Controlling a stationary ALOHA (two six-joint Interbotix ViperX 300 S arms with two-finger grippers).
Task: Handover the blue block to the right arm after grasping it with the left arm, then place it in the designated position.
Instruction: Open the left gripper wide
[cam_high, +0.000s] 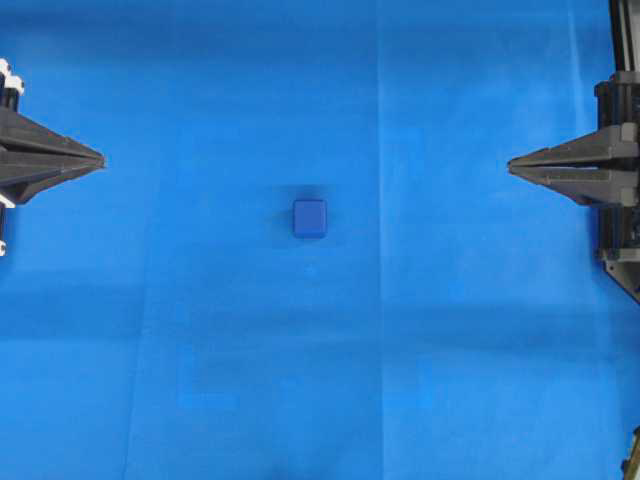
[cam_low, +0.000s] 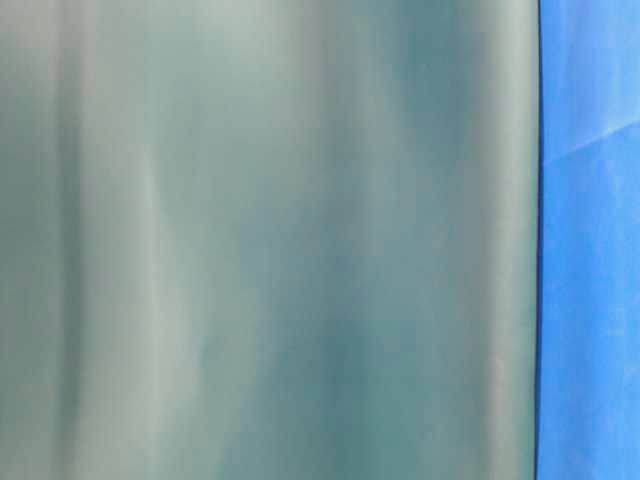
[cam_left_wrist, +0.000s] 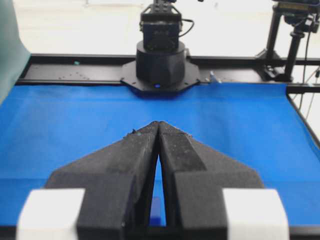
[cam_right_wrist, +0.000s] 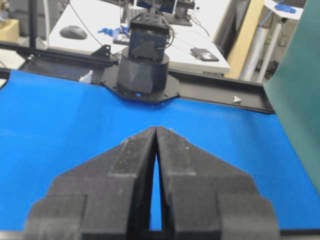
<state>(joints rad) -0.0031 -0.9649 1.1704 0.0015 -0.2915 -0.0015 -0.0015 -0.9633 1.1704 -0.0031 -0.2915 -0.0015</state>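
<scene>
Block (cam_high: 310, 218) sits mid-cloth (cam_high: 200, 350), untouched; both grippers, left (cam_high: 100, 160) and right (cam_high: 512, 164), pinched closed and empty, risk shoving it unless opened first

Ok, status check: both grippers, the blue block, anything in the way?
Left gripper shut, empty, parked at left edge. Right gripper shut, empty, at right edge. Blue block untouched, mid-cloth between them. Nothing in the path.
</scene>
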